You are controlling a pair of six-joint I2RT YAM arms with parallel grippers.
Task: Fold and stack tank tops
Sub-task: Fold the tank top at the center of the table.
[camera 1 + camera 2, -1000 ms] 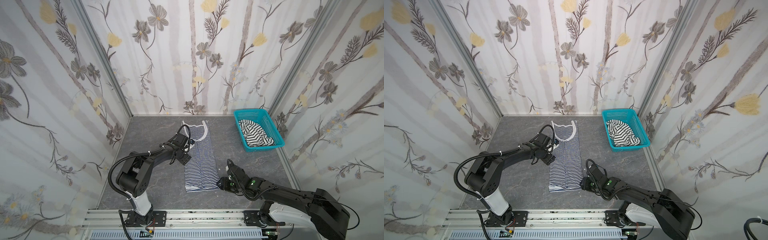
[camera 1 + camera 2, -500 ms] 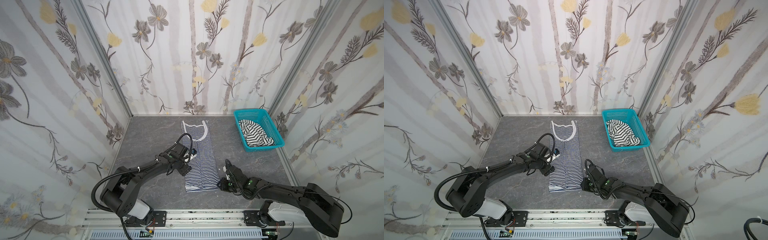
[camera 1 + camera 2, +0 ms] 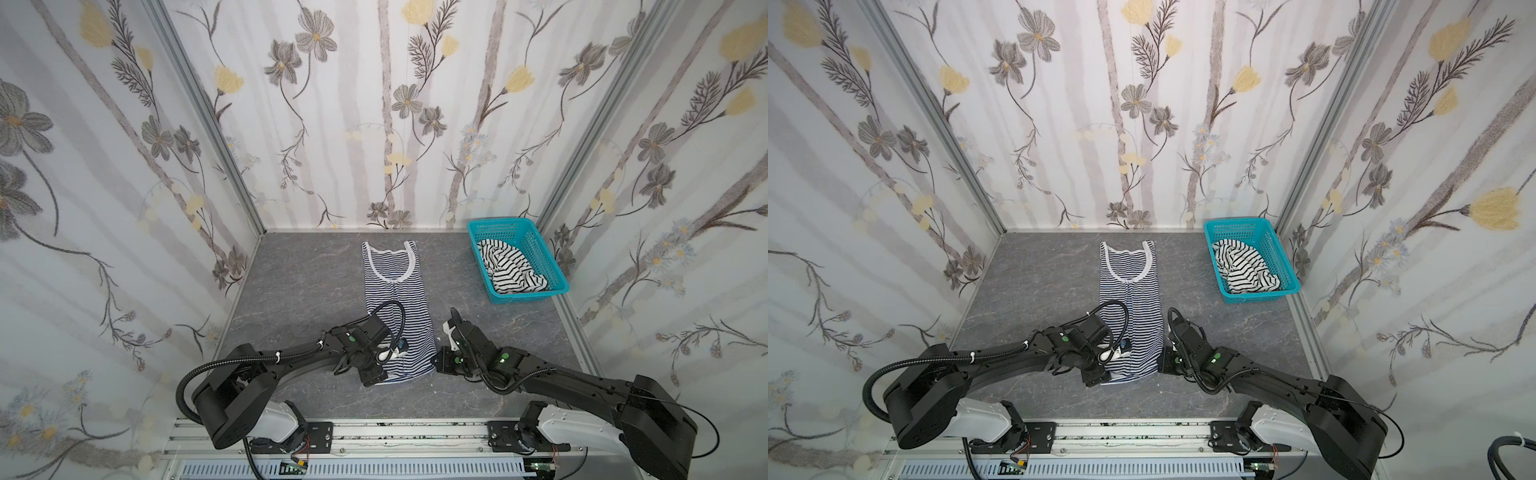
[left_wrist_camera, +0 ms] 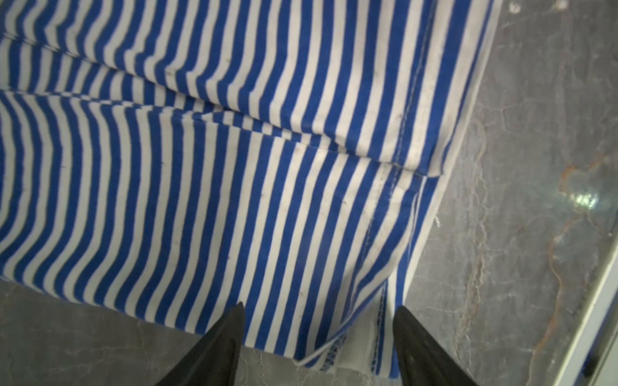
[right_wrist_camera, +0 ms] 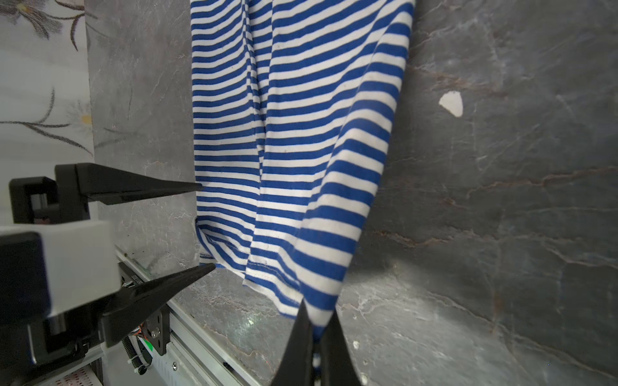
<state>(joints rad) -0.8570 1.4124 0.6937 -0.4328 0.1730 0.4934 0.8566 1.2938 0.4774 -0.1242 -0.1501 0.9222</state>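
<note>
Two end effectors are counted. The right end effector (image 5: 316, 322) is pressed together, pinching the near right hem corner of the navy-striped tank top (image 3: 399, 282). The left end effector (image 4: 319, 307) is spread, its tips straddling the near left hem corner. Both arms are extended low over the bench (image 3: 299, 291). Two tank tops are counted: the navy-striped one lies lengthwise at bench centre, and the black-striped tank top (image 3: 509, 270) is crumpled inside the single teal basket (image 3: 536, 245).

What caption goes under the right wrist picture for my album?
Right gripper pinches a hem corner of the blue-striped tank top; open left gripper straddles the other corner.
</note>
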